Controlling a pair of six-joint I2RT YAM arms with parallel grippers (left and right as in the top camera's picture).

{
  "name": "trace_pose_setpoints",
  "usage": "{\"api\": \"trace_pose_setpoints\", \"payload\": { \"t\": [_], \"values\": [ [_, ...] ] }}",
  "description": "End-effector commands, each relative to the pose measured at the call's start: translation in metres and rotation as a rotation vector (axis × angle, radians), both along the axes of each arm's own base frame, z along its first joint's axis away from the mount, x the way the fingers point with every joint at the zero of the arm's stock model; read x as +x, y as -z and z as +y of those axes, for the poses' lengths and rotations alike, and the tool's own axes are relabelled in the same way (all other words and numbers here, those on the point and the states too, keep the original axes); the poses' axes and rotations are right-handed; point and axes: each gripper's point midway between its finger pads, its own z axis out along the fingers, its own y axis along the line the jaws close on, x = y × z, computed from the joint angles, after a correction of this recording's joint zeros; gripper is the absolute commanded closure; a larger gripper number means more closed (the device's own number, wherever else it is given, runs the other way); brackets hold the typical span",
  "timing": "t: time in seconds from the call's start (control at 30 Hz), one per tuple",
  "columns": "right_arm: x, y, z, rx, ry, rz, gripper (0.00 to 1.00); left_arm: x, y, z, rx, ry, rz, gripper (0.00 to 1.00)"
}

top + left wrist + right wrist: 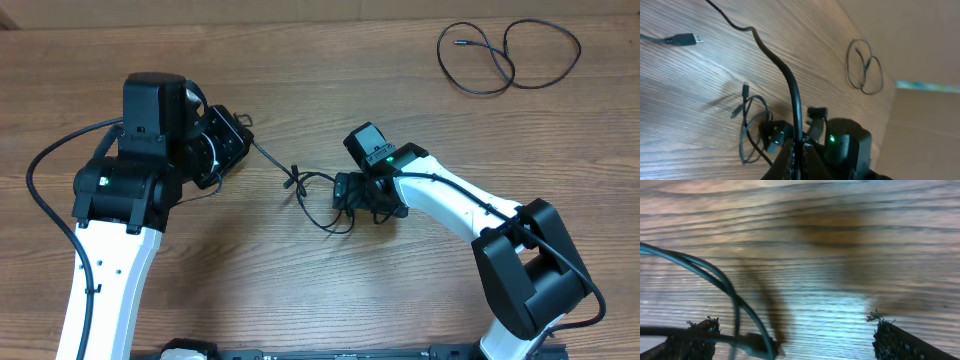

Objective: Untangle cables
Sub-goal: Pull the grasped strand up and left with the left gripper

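Observation:
My left gripper (243, 135) is shut on a thin black cable (270, 160). In the left wrist view the cable (785, 75) runs from the closed jaws (801, 150) up to the top left. That cable leads to a small tangle of loops (318, 205) at the table's middle, which also shows in the left wrist view (752, 127). My right gripper (342, 195) is low over the loops, open, with cable strands (735, 300) between its fingers (795, 337). A separate looped cable (505, 55) lies at the back right.
A loose plug end (684, 38) lies on the wooden table (400, 100) in the left wrist view. A small plug (745, 90) sticks out of the tangle. A cardboard wall (900, 35) stands behind the table. The left arm's thick wire hangs at the left.

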Motion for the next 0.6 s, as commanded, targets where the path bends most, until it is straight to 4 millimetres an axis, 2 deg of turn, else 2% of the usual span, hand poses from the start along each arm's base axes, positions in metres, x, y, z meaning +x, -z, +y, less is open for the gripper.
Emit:
{"api": "trace_pose_setpoints", "payload": {
  "t": [0.0,0.17,0.33,0.43,0.57],
  "values": [
    [-0.005,-0.002,0.015,0.077,-0.051,0.02,0.0,0.0,-0.01,-0.011,-0.038,0.057,-0.019,0.96],
    [-0.004,-0.002,0.014,0.066,-0.051,0.015,0.0,0.004,-0.005,-0.015,-0.061,0.069,0.0,0.96],
    [-0.003,0.003,-0.018,-0.104,-0.01,-0.01,0.0,0.007,-0.018,-0.02,-0.117,0.102,-0.044,0.96],
    [-0.002,0.004,-0.029,-0.158,-0.001,-0.017,0.0,0.006,-0.025,-0.015,-0.141,0.097,-0.058,0.95],
    [-0.002,0.004,-0.031,-0.163,0.021,-0.016,0.0,0.006,-0.035,0.0,-0.185,0.073,-0.078,0.96]
  ]
}}
